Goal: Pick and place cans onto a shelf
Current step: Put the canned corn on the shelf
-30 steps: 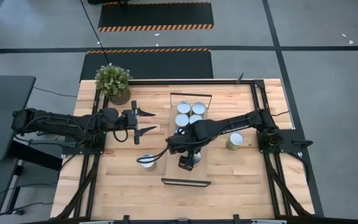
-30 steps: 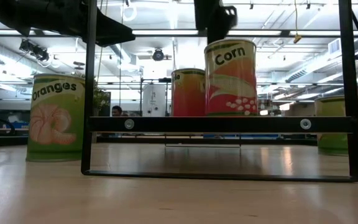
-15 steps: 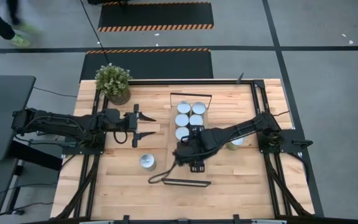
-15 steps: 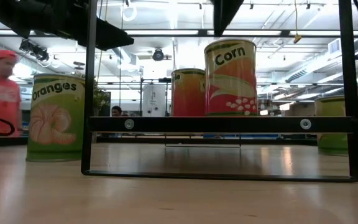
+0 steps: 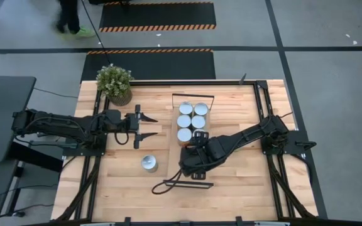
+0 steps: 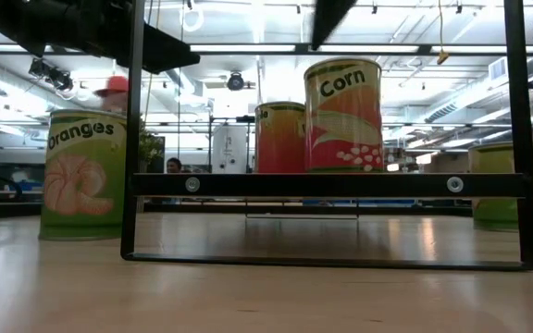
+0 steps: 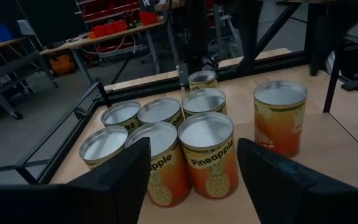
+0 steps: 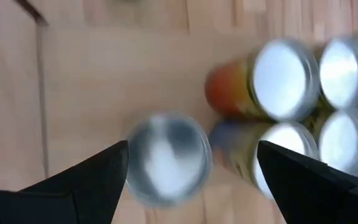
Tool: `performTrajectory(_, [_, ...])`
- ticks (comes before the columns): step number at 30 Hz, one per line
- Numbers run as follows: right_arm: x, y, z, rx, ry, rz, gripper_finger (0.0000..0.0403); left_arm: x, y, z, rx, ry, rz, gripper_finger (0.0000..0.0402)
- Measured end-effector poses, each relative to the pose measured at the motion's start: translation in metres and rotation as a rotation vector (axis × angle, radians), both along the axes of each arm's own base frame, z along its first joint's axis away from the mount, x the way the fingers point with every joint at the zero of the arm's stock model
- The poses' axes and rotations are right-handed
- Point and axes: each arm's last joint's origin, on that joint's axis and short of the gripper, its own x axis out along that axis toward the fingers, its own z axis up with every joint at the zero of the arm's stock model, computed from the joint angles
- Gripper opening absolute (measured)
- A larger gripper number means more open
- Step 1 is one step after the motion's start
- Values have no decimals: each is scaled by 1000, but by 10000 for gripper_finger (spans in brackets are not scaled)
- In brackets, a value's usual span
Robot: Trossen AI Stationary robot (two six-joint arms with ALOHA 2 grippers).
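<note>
The shelf (image 5: 198,177) is a long light board with black wire rails, running from far to near at the table's middle. Several cans (image 5: 186,120) stand bunched on its far half. A Corn can (image 6: 343,116) stands alone nearer on the shelf, hidden under my right arm in the high view. My right gripper (image 8: 192,149) is open and empty above this can (image 8: 166,158). An Oranges can (image 5: 148,163) stands on the table left of the shelf. My left gripper (image 5: 151,124) is open and empty left of the cans, facing them (image 7: 191,155).
A potted plant (image 5: 114,81) stands at the far left corner. Another can (image 6: 505,183) stands on the table right of the shelf, hidden under my right arm in the high view. A black cable (image 5: 167,183) loops beside the shelf's near rail (image 6: 331,185). A person walks on the floor beyond the table (image 5: 71,16).
My right gripper has turned while staying above the Corn can. The Corn can stays upright on the shelf where it was. A person has walked across the room behind.
</note>
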Motion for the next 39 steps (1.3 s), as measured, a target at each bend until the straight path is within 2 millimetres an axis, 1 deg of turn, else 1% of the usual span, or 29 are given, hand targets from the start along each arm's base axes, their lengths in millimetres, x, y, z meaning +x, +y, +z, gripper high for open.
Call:
performTrajectory(2, [5, 1, 0, 2, -47, 22, 362, 0, 0, 0, 0, -1, 0, 245])
performTrajectory(4, [7, 2, -2, 6, -55, 30, 362, 0, 0, 1, 0, -6, 0, 245])
performTrajectory(6, [11, -3, -5, 28, -75, 6, 362, 0, 0, 1, 0, -8, 0, 245])
performTrajectory(11, [17, -18, -8, 9, -65, -32, 362, 0, 0, 1, 0, -14, 0, 245])
performTrajectory(20, [16, -28, -10, -89, -16, -3, 362, 0, 0, 1, 0, -15, 0, 245])
performTrajectory(27, [15, -29, -29, -123, 26, 1, 362, 0, 0, 1, 0, -14, 0, 245])
performTrajectory(35, [12, -26, -29, -98, 48, 44, 362, 0, 0, 1, 0, -14, 1, 245])
performTrajectory(39, [8, -18, -28, -87, 80, 110, 361, 0, 0, 1, 0, -11, 1, 245])
